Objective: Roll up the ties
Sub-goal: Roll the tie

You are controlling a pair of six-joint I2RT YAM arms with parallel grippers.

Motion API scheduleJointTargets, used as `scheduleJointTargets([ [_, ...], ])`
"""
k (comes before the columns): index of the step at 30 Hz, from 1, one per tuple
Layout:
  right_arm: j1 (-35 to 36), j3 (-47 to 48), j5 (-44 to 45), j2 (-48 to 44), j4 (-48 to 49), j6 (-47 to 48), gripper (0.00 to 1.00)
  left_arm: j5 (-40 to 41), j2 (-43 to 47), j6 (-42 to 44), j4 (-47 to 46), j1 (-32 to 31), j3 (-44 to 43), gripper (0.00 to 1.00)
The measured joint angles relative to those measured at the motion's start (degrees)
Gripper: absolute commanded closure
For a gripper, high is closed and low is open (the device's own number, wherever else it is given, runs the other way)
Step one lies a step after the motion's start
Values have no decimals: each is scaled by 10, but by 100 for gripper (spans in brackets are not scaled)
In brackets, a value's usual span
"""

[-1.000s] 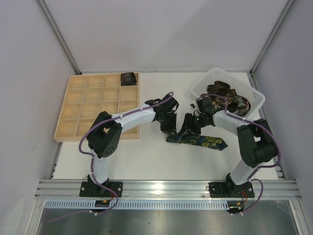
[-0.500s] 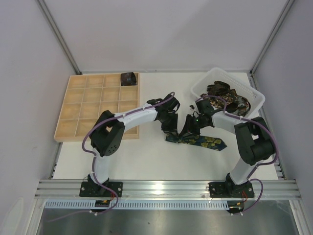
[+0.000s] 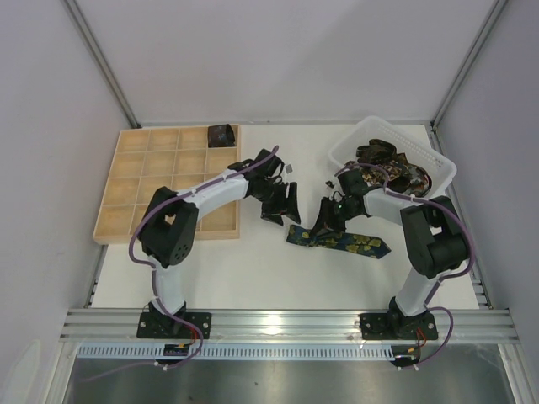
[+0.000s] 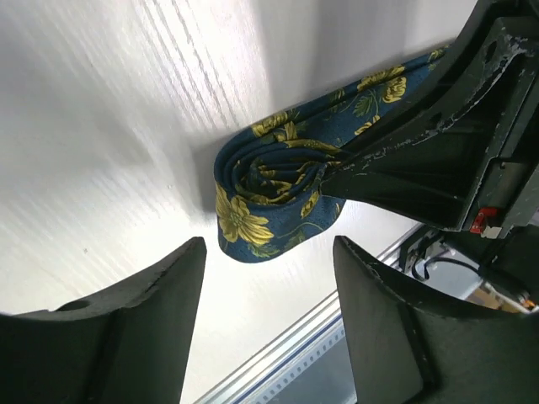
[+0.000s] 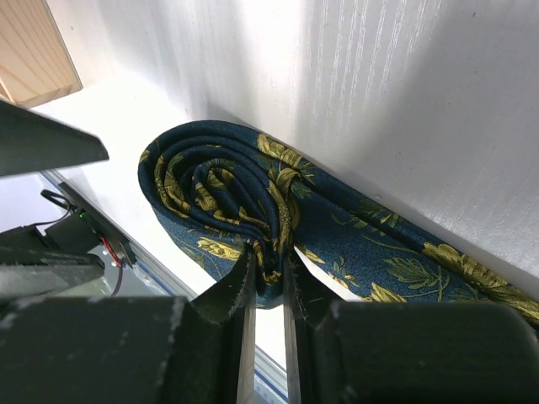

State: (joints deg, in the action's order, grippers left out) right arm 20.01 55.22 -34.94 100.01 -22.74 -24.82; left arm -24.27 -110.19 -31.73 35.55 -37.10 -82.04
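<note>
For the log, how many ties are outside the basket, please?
2: a rolled tie in the wooden tray's far-right compartment; a navy floral tie on the table, in the right gripper. More could be hidden.

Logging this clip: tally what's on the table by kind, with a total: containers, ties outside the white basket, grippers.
Containers: 2 (wooden tray, white basket)
Ties outside the basket: 2 (navy tie on the table, dark rolled tie in a tray cell)
Grippers: 2 (left gripper, right gripper)
Total: 6; the basket's heap of ties cannot be counted.

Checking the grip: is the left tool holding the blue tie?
No, the left tool is open; the right tool clamps the blue tie.
</note>
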Motion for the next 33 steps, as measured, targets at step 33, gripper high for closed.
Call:
scheduleJointTargets([
  [33,0,18,-7,18,-10,9,100,-151,-52,63,-181,11,105,55],
])
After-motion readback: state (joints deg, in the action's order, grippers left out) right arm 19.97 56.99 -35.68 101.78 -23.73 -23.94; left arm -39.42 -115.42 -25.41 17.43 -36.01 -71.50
